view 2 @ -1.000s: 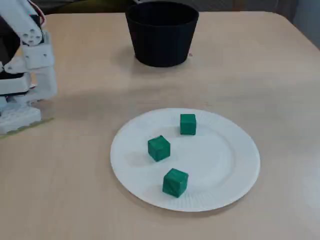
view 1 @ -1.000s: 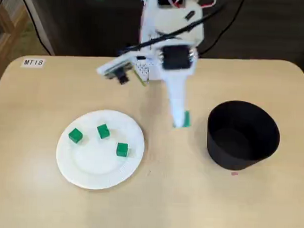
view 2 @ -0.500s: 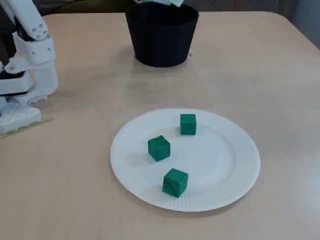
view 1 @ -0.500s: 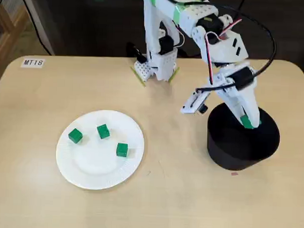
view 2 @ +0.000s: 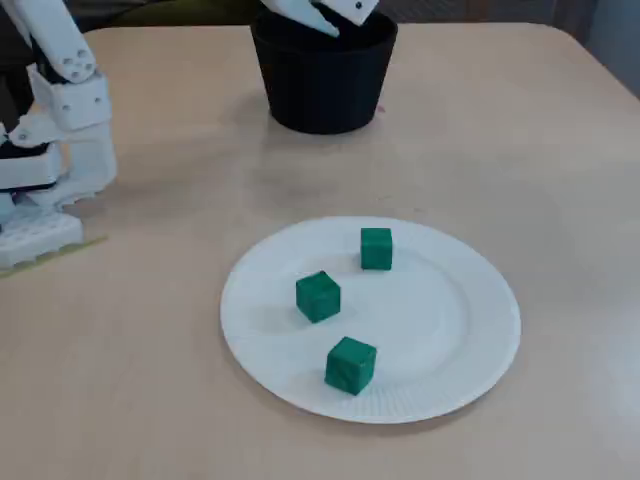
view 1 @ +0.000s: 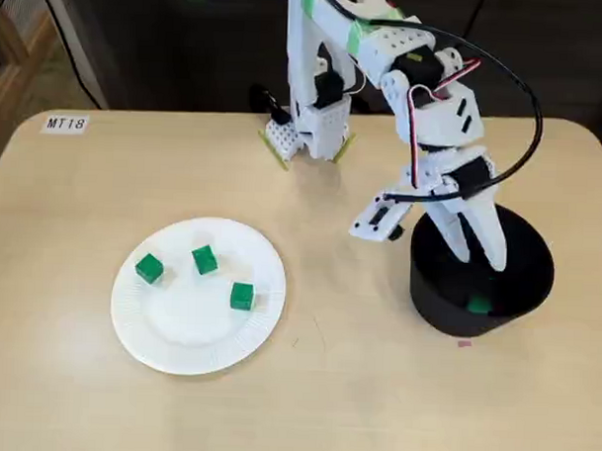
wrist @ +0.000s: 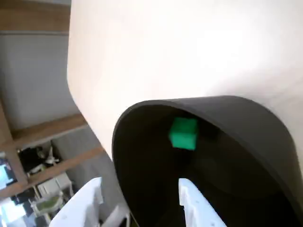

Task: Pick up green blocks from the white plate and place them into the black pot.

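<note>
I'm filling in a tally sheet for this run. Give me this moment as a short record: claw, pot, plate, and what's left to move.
claw: claw open, over the pot's mouth, holding nothing
pot: black pot upright, one green block inside it, free of the claw
plate: white plate holds three green blocks, none touching another
left to move: the three on the plate
</note>
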Motion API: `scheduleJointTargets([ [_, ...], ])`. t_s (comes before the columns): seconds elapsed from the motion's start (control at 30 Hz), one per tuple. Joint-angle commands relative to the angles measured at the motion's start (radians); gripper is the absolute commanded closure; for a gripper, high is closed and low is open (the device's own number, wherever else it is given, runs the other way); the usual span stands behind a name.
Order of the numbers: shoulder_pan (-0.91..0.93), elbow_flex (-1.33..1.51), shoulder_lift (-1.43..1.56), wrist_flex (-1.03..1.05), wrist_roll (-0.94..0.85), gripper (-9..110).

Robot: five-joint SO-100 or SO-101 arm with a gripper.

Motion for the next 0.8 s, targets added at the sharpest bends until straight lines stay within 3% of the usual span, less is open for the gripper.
scheduleJointTargets([
  [0.0, 0.06, -0.012, 0.086, 0.071, 0.009, 104],
  [0.13, 0.213, -0.021, 0.21, 0.259, -0.028, 104],
  [0.37, 0.666, -0.057, 0.382, 0.592, 0.02, 104],
  [0.77, 1.138, -0.133, 0.035, 0.629, 0.052, 104],
])
